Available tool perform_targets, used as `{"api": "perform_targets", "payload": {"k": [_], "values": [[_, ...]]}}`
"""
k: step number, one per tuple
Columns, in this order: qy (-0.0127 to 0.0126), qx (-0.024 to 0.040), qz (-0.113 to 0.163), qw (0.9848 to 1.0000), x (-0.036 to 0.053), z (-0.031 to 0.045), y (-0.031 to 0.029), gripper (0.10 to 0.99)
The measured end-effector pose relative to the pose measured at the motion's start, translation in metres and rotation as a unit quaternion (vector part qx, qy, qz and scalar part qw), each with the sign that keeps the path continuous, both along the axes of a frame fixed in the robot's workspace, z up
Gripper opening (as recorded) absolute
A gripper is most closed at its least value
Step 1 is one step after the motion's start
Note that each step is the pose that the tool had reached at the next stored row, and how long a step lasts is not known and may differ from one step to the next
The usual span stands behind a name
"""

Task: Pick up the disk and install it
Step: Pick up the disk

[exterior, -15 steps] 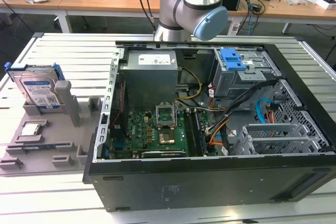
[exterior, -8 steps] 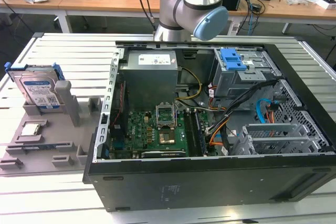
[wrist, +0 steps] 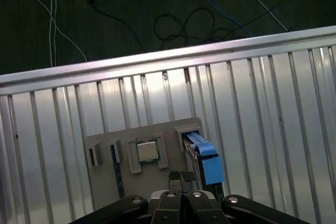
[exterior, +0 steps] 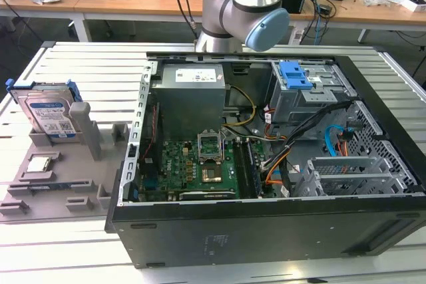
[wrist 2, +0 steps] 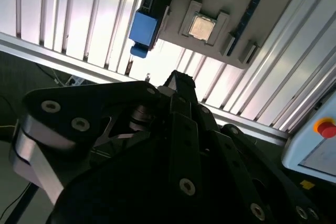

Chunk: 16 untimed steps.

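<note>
gripper hangs high over the slatted table, fingertips pressed together w/ nothing btwn them. disk stands on edge in the grey holder, well below the gripper & a bit to one side of its tips, not gripped yet. risk imo: going down w/ tips together or off-centre would knock the blue carrier, or hit the cpu chip beside the disk.

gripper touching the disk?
Apart. In the exterior view the disk stands alone in its gray holder; the first wrist view shows the gripper well above it.
</note>
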State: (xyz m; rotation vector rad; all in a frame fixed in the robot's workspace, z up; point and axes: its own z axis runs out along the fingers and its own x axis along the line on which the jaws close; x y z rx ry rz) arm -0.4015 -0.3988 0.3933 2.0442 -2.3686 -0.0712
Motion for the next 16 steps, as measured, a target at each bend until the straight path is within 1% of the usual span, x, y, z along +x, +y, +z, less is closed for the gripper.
{"api": "perform_targets", "payload": {"k": [6, 11, 16], "values": [[0.0, 0.0, 0.024, 0.9997, 0.0, 0.0, 0.0, 0.106], [-0.0001, 0.0, 0.045, 0.999, 0.0, -0.0001, 0.0, 0.106], [0.0, 0.0, 0.068, 0.9977, 0.0, 0.0, 0.0, 0.106]]}}
